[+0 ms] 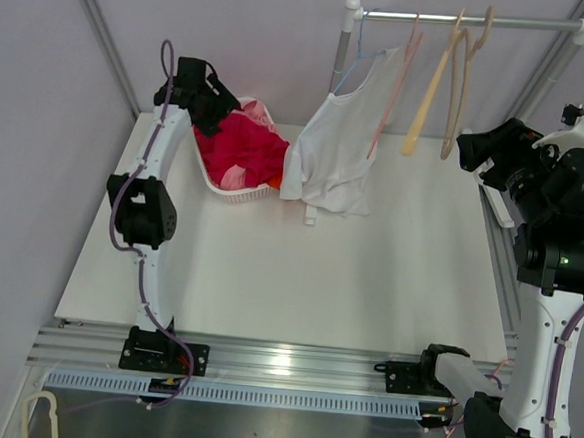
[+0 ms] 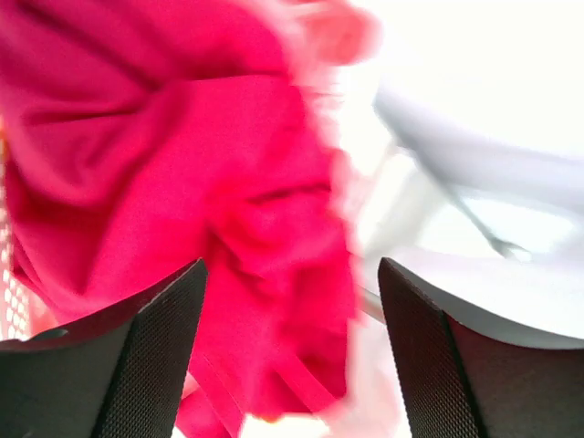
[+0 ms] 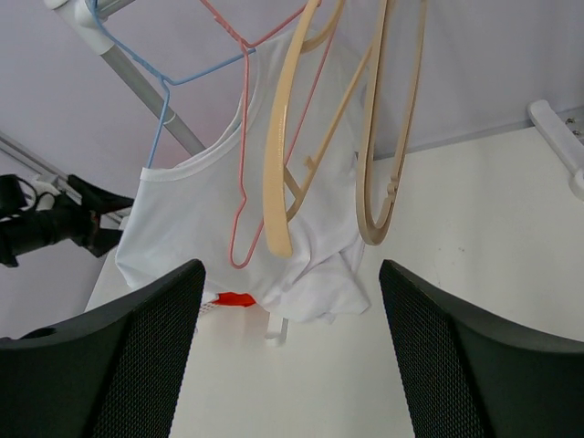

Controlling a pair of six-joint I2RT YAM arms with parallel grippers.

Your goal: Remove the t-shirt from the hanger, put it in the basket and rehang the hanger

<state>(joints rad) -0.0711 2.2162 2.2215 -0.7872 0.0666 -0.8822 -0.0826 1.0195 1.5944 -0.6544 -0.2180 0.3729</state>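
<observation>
A white t-shirt (image 1: 332, 147) hangs on a blue wire hanger (image 1: 366, 54) at the left end of the rack's rail (image 1: 466, 20); its hem rests on the table. In the right wrist view the t-shirt (image 3: 182, 228) hangs from the blue hanger (image 3: 164, 100), well ahead of the fingers. My right gripper (image 1: 475, 150) (image 3: 292, 274) is open and empty, right of the rack and facing the hangers. My left gripper (image 1: 212, 108) (image 2: 292, 274) is open, just above red clothing (image 2: 164, 164), with nothing between its fingers.
A white basket (image 1: 236, 195) of red and pink clothes (image 1: 242, 145) sits at the back left beside the t-shirt. An empty pink hanger (image 3: 242, 182) and two empty beige hangers (image 3: 278, 155) (image 3: 388, 164) hang right of the shirt. The rack's pole (image 1: 340, 57) stands behind.
</observation>
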